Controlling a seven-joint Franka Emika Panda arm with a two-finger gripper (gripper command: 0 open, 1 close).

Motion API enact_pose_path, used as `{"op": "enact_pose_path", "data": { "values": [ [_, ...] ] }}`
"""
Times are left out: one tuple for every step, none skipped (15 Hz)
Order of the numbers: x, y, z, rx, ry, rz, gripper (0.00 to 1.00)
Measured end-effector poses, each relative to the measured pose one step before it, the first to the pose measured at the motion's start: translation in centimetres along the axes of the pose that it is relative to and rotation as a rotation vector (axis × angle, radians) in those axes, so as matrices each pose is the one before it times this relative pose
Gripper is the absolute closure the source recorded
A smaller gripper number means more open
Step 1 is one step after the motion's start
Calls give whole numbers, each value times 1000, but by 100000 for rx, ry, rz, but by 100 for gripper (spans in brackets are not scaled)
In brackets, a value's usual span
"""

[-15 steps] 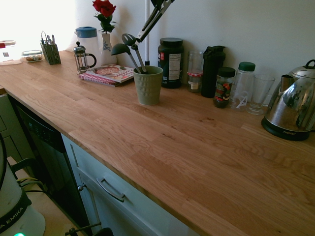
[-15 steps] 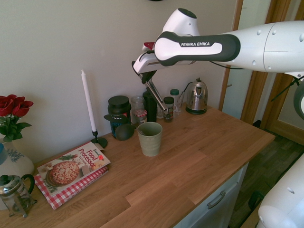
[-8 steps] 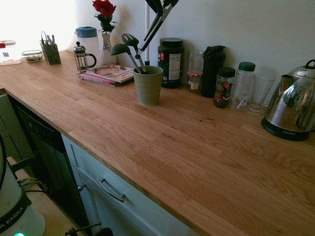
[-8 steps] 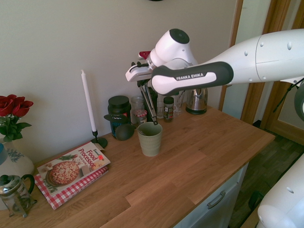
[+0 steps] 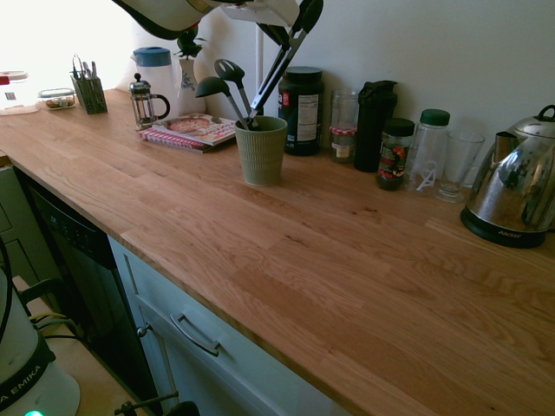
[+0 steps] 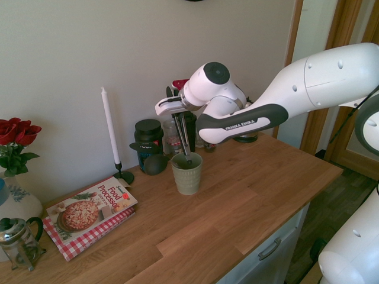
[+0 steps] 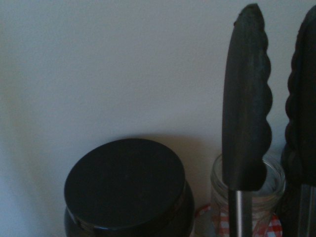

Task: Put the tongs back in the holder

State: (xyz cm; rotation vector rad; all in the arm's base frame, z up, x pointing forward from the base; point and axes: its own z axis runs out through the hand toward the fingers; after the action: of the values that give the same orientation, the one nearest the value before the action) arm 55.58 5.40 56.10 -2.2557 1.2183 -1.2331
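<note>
The gripper (image 6: pixel 175 102) is clamped on the upper part of the tongs (image 6: pixel 183 135), its fingers pressed together on just one of the two spread arms. The tongs hang steeply down from it, slightly tilted, and their lower end sits inside the mouth of the holder (image 6: pixel 187 173) — whether it touches the bottom cannot be told. In the first exterior view the tongs (image 5: pixel 279 62) slant from the cup's rim up toward one o'clock, their scalloped tips topmost at the frame's upper edge. The wrist view shows those scalloped tips (image 7: pixel 245 98) close up against the pale wall.

The holder (image 5: pixel 261 149), a ribbed sage-green cup, stands upright on the wooden counter (image 5: pixel 286 251). Two dark ladles (image 5: pixel 224 85) also stand in it, leaning out toward eleven o'clock.

Just behind the cup, at about one o'clock in the first exterior view, is a dark jar with a black lid (image 5: pixel 300 110); the same lid (image 7: pixel 124 182) fills the lower part of the wrist view, beside a small glass jar with a red-checked band (image 7: pixel 247 207). To the cup's nine o'clock lies a cookbook (image 5: pixel 192 129) on a checked cloth — a French press (image 5: pixel 146 101) stands beyond it. A steel kettle (image 5: pixel 514 186) sits well apart at three o'clock.
</note>
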Motion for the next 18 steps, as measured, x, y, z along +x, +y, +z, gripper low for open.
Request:
{"op": "enact_pose_path", "data": {
  "values": [
    [-175,379,629,-84,522,150,100],
    [-187,347,656,-179,190,251,100],
    [-189,280,661,-392,17,373,100],
    [-227,186,549,-454,-282,574,100],
    [-158,145,475,-536,-533,609,100],
    [-142,160,417,-545,-519,363,0],
    [-136,165,391,-558,-522,267,0],
    [-111,162,322,-493,-396,319,0],
    [-60,125,233,-367,-261,249,0],
    [-52,80,148,-242,-177,-4,0],
    [-20,21,42,-70,-55,-5,0],
    [-1,-1,0,2,-1,-2,0],
    [-9,12,7,-27,-18,-4,0],
    [-15,27,14,-54,-30,-7,0],
    [-23,28,15,-59,-37,-26,0],
    [-62,78,42,-171,-110,-68,0],
    [-131,161,87,-319,-234,-135,0],
    [-168,191,101,-282,-320,-98,0]
  ]
}}
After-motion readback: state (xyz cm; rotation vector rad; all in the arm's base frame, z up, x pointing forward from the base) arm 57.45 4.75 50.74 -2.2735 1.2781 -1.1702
